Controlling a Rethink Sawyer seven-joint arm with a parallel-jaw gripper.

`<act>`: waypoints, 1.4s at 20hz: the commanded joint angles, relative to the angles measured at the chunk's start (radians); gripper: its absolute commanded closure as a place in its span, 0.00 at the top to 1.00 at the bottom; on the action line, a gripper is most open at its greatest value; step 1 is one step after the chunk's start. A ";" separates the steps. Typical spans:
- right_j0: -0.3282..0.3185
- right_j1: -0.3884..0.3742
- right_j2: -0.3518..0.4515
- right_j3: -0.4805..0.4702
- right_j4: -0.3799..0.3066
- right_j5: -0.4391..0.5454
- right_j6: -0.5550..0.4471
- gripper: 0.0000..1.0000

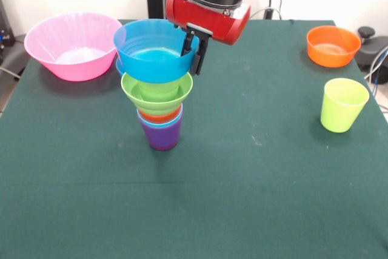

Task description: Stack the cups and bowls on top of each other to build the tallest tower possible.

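Pincer (195,45) closes on the rim of the blue bowl (155,50), one finger inside and one outside its wall. That bowl tops the tower (159,89) directly below the pincer: green ridged bowl (156,92), orange and light blue rims, then the purple cup (162,136) on the green table (242,180). Pink bowl (74,43) lies left of the pincer in the front view; the orange bowl (333,45) and yellow-green cup (343,105) stand well to its right.

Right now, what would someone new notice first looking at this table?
The tower of nested cups and bowls stands mid-table, purple cup at its base, and the gripper pinches the rim of the blue bowl on top. A big pink bowl sits far left.
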 commanded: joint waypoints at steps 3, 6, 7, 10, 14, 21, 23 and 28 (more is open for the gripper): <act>0.015 0.059 0.101 0.111 -0.022 -0.012 -0.017 0.00; 0.014 0.060 0.103 0.110 -0.021 -0.013 -0.018 0.00; 0.014 0.061 0.103 0.109 -0.022 -0.013 -0.018 0.00; 0.014 0.059 0.102 0.114 -0.021 -0.016 -0.016 0.00; 0.014 0.058 0.102 0.115 -0.022 -0.016 -0.018 0.00; 0.013 0.056 0.101 0.117 -0.023 -0.017 -0.019 1.00; 0.013 0.057 0.101 0.117 -0.023 -0.017 -0.020 1.00; 0.012 0.055 0.103 0.123 -0.022 -0.025 -0.019 1.00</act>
